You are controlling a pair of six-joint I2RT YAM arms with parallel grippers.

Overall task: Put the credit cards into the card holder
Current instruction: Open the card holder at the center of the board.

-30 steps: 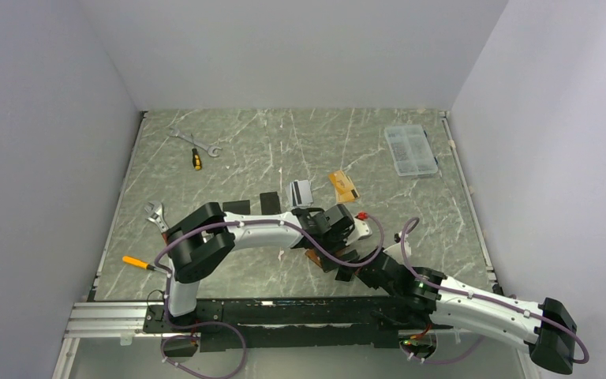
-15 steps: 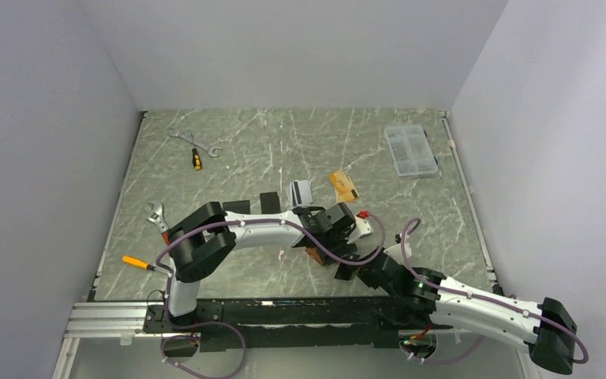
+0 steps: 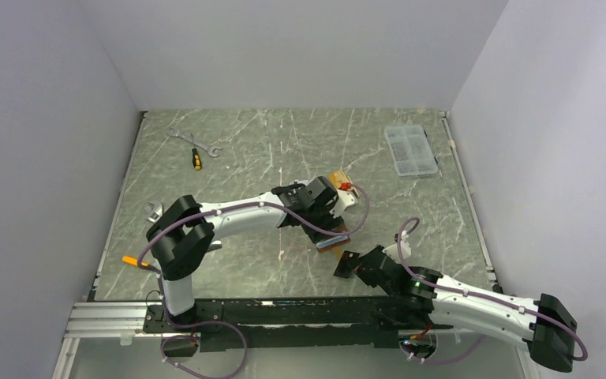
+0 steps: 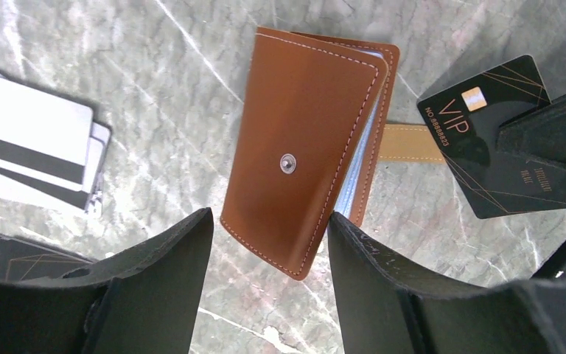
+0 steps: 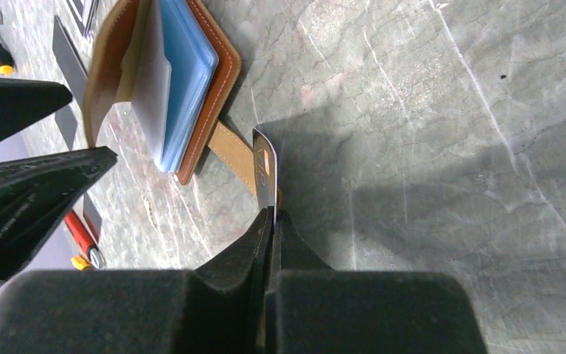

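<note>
- Top ext: card holder (image 3: 331,242) mid-table, part open. Clear ridged plastic box (image 3: 410,150) far right, seen only here.
- L wrist: holder is smooth tan leather with pale stitching and a metal snap. L gripper (image 4: 269,220) has jaws apart astride its near end; pinching or not, can't tell. Glossy black VIP card (image 4: 486,147) is over the strap tab.
- R wrist: R gripper (image 5: 271,217) clenched on VIP card, seen edge-on. Blue-grey sleeves inside holder are plain here.

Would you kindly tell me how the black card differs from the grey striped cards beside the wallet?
The black card carries gold lines and VIP lettering; the grey cards are pale with a black stripe. The black card is pinched in the right gripper; the grey cards lie loosely stacked on the table, untouched. The black card sits on the strap side of the wallet, the grey cards opposite. Both are outside the wallet.
</note>
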